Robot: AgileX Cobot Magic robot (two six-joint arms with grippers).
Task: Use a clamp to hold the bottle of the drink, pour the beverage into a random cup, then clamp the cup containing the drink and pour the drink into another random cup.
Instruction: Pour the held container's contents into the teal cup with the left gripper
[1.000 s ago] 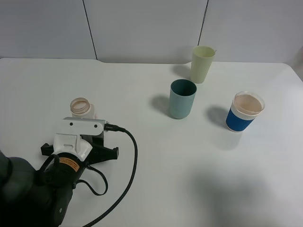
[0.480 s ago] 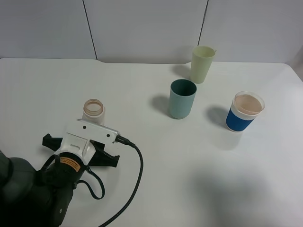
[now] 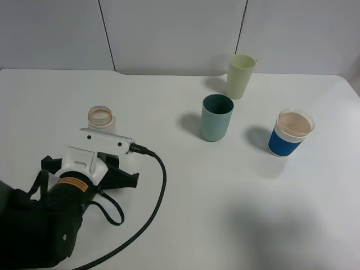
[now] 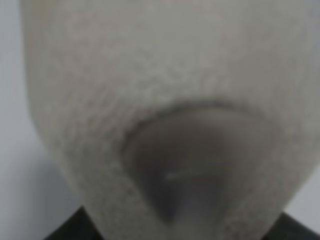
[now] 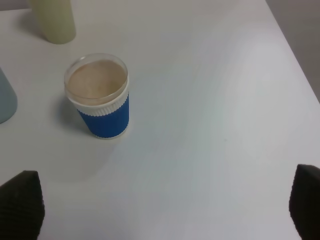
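Observation:
The clear bottle point(image 3: 101, 117) is held in my left gripper, just off the table at the left, only its round open neck showing. The gripper's white housing point(image 3: 106, 140) and black cable hide the body. In the left wrist view the bottle point(image 4: 165, 90) fills the frame, blurred, between the jaws. A greyish dark patch point(image 4: 185, 170) shows in it; I cannot tell if it is the beverage. The teal cup point(image 3: 216, 117) stands mid-table, apart from the bottle. My right gripper point(image 5: 162, 210) is open and empty, out of the exterior view.
A pale yellow-green tumbler point(image 3: 241, 76) stands behind the teal cup. A blue-banded white cup point(image 3: 292, 133) stands at the right; it also shows in the right wrist view point(image 5: 98, 95). The table's right edge point(image 5: 295, 55) runs well away from that cup.
The bottle's neck and my left gripper swung right, then back left and up, moving together. The cups have not moved.

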